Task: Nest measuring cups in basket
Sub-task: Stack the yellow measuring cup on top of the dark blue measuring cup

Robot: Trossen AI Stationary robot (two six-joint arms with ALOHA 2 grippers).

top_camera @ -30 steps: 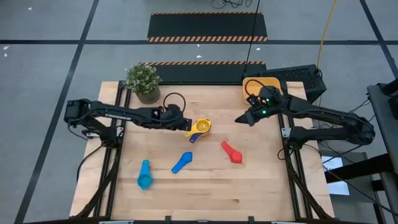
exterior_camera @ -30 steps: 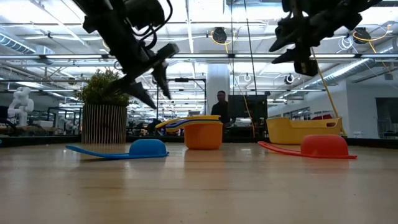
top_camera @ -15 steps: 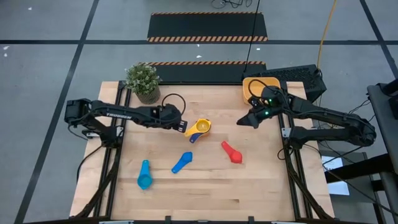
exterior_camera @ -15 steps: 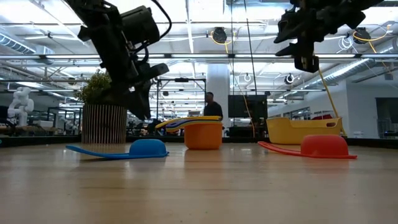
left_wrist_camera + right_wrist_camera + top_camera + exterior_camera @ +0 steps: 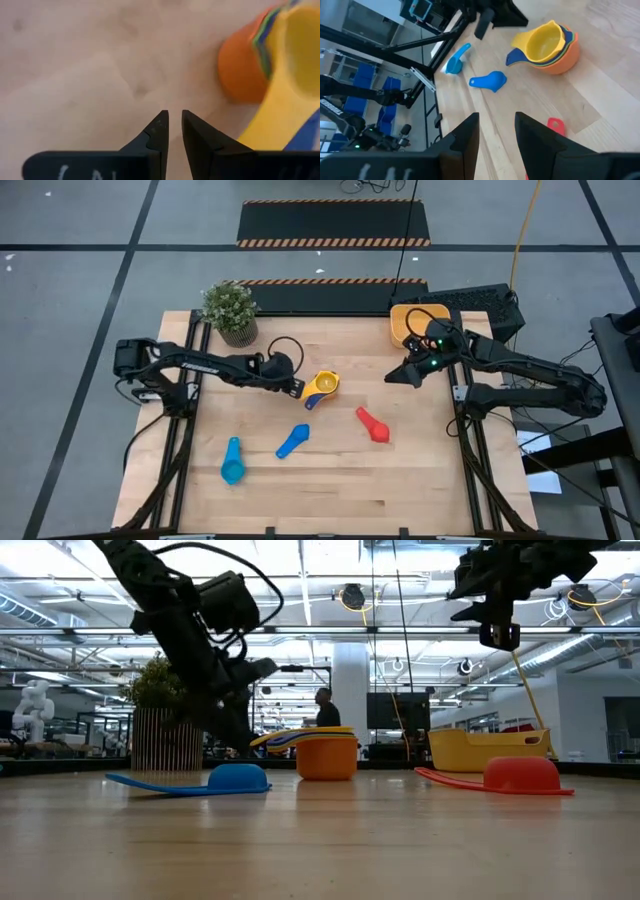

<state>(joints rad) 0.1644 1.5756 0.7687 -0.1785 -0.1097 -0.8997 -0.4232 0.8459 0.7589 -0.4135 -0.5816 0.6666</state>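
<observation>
Over the wooden table (image 5: pixel 330 480), low and just beside the nested stack of measuring cups (image 5: pixel 323 386), my left gripper (image 5: pixel 297 387) has its fingers nearly together with a thin gap between them, and nothing held; in the left wrist view the tips (image 5: pixel 161 126) hang above bare wood with the orange cup (image 5: pixel 240 70) and the yellow cup (image 5: pixel 295 55) nested in it off to one side, untouched. My right gripper (image 5: pixel 393 378) hovers raised near the yellow-orange basket (image 5: pixel 405 320) at the table's far right corner, fingers parted, gripping nothing. Three cups lie loose nearer the front: a blue one (image 5: pixel 293 441), a teal one (image 5: pixel 232 462) and a red one (image 5: pixel 374 425), the teal one bowl up and the others bowl down, well apart from each other. A potted plant (image 5: pixel 230 310) stands at the far left corner.
</observation>
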